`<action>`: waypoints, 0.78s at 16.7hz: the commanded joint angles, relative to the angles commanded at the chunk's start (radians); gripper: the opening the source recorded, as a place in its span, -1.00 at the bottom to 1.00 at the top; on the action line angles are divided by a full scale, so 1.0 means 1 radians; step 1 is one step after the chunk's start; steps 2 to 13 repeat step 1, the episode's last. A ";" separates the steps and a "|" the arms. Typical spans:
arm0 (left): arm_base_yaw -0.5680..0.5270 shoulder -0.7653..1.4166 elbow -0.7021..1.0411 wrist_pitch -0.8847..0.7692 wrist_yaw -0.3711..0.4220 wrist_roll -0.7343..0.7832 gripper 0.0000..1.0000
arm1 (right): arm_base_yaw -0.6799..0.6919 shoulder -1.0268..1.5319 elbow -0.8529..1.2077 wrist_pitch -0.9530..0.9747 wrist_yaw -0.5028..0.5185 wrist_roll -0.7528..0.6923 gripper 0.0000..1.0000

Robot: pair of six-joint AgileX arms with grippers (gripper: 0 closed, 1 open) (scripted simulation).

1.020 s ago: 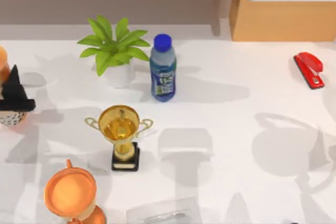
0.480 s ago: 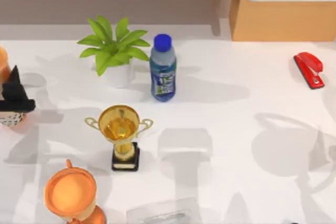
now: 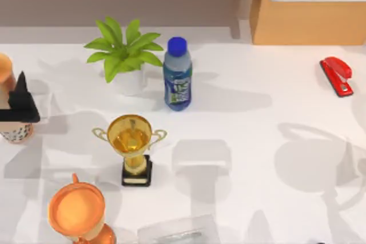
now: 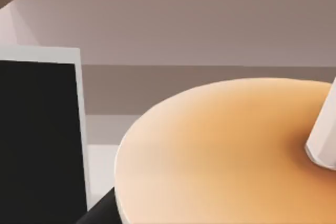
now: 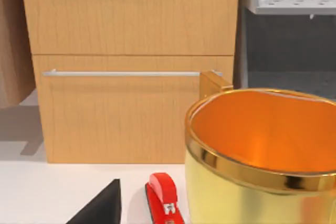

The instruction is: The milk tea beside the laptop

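The milk tea (image 3: 15, 131) stands at the table's far left edge, a clear cup with dark pearls at its bottom and a peach top (image 3: 4, 71). My left gripper (image 3: 20, 106) is black and shut around the cup's middle. In the left wrist view the milk tea's flat peach lid (image 4: 220, 150) is very close, with its white straw (image 4: 324, 142) at one side. The laptop's black screen with a white frame (image 4: 37, 140) stands right beside the cup. A black part of my right gripper (image 5: 100, 208) shows close to a shiny gold cup (image 5: 262, 156).
A gold trophy (image 3: 134, 144) stands left of centre, with an orange-copper jug (image 3: 77, 211) in front of it. A potted plant (image 3: 126, 55) and a blue bottle (image 3: 177, 75) stand at the back. A red stapler (image 3: 337, 76) lies far right, before a wooden cabinet (image 3: 311, 7).
My left gripper and the milk tea in it have shifted slightly to the right. Nothing else on the table has moved.
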 joint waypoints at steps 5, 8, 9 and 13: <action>0.000 0.000 0.000 0.000 0.000 0.000 1.00 | 0.000 0.000 0.000 0.000 0.000 0.000 1.00; 0.000 0.000 0.000 0.000 0.000 0.000 1.00 | 0.000 0.000 0.000 0.000 0.000 0.000 1.00; 0.000 0.000 0.000 0.000 0.000 0.000 1.00 | 0.000 0.000 0.000 0.000 0.000 0.000 1.00; 0.000 0.000 0.000 0.000 0.000 0.000 1.00 | 0.000 0.000 0.000 0.000 0.000 0.000 1.00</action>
